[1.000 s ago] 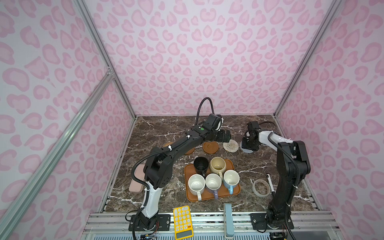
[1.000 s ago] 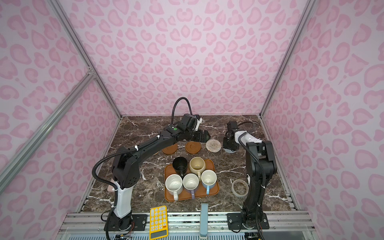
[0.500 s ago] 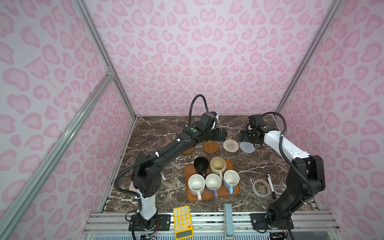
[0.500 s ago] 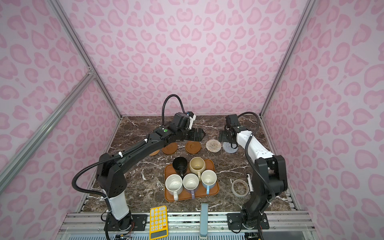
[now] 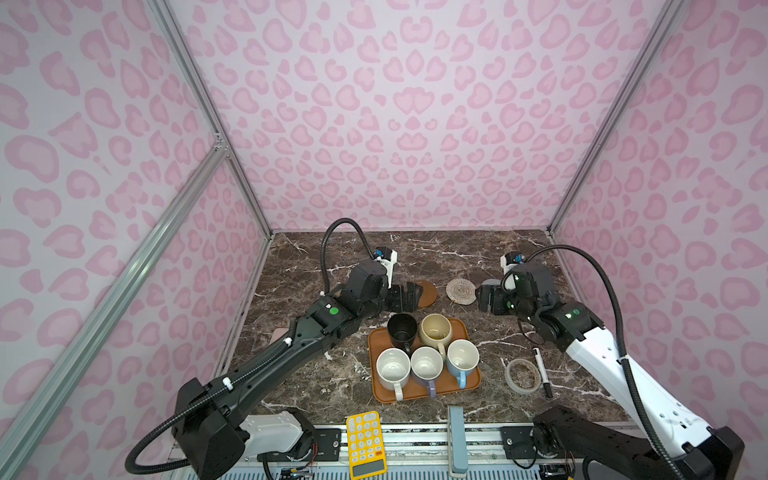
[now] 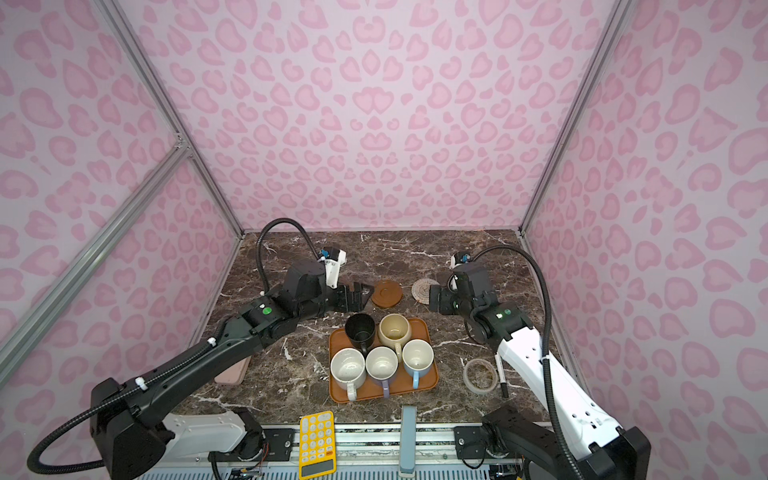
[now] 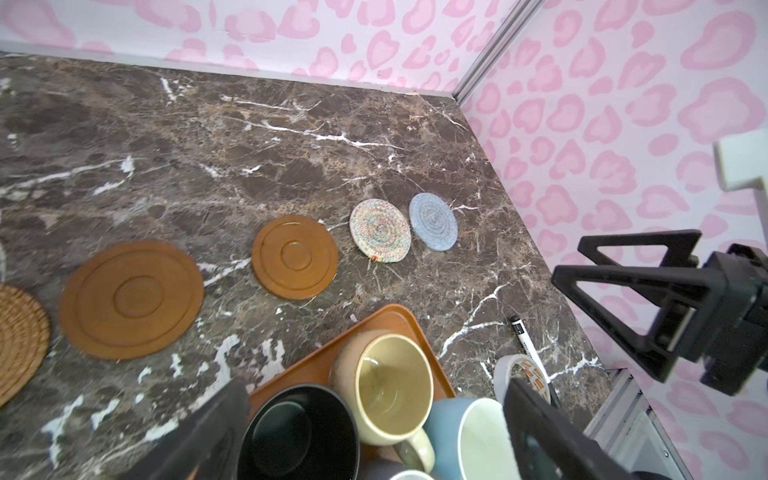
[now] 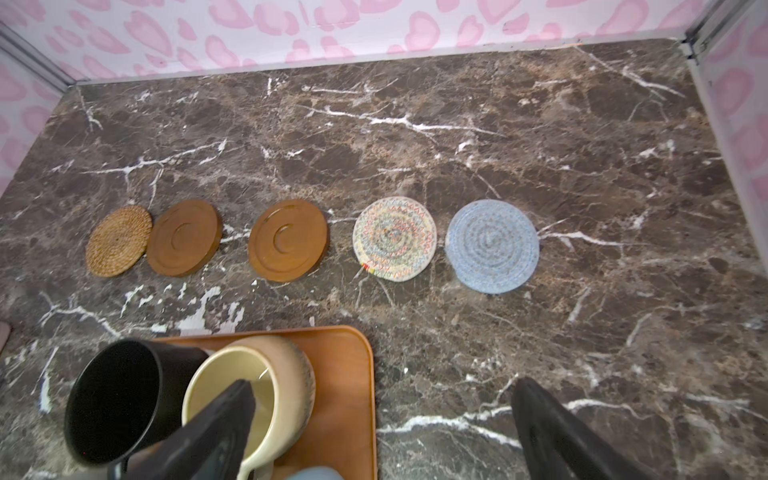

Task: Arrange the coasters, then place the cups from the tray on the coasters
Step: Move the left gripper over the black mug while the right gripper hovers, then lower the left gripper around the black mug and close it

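Right claw [image 8: 384,384] newly back, open, empty; grey-blue coaster [image 8: 492,246] apart, ahead of it.

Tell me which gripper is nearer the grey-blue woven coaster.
Right. The right gripper hovers close in front of the grey-blue coaster. The left gripper is off to the left by a brown coaster, with the cream woven coaster between.

Pink heart-print walls [image 5: 411,124] enclose a dark marble tabletop [image 5: 457,253].
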Available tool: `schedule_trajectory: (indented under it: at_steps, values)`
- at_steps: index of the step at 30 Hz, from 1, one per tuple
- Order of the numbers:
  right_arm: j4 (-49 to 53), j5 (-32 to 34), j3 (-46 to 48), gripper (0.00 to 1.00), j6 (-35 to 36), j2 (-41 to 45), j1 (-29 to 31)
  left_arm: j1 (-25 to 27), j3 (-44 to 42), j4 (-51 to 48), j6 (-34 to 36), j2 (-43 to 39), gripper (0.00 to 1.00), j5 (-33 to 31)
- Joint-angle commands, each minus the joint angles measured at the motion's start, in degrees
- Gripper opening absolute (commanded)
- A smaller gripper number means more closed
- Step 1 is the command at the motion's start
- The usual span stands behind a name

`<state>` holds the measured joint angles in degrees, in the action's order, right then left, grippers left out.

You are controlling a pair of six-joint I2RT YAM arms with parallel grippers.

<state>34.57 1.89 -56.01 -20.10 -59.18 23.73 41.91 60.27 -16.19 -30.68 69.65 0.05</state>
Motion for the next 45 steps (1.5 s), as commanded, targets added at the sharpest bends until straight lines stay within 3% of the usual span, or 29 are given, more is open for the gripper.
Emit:
schedule_trajectory:
  at_steps: [1, 6, 10, 14, 21, 30, 45]
  values:
    - [-0.30, -2.47, 2.71, 0.99, -1.61, 2.56, 0.19, -0.07, -3.46, 3.25, -3.74, -3.16, 0.97, -3.25]
    - [-4.23, -9.43, 7.81, 0.99, -1.79, 5.09, 0.80, -0.32, -4.15, -0.86, -6.65, -2.37, 0.97, -2.28]
    - [-5.87, -6.50, 10.49, 0.99, -1.83, 5.74, 2.77, 0.06, -3.93, -5.70, -7.60, -0.53, 0.99, -3.84]
    - [-8.98, -7.84, 12.53, 0.99, -2.40, 5.26, 3.17, 2.99, -4.93, -7.77, -8.82, 1.46, 0.91, -8.33]
    - [-10.26, -8.59, 12.92, 0.99, -2.14, 3.37, 3.34, 10.61, 0.58, -14.75, -10.54, 10.14, 0.78, -16.88]
    - [-13.30, -11.34, 14.70, 0.99, -1.10, 1.09, 3.42, 15.21, 0.11, -19.62, -15.87, 12.16, 0.80, -25.33]
    - [-13.62, -11.05, 14.50, 0.99, -0.27, -1.12, 3.43, 15.48, -1.28, -15.21, -14.67, 15.29, 0.82, -19.10]
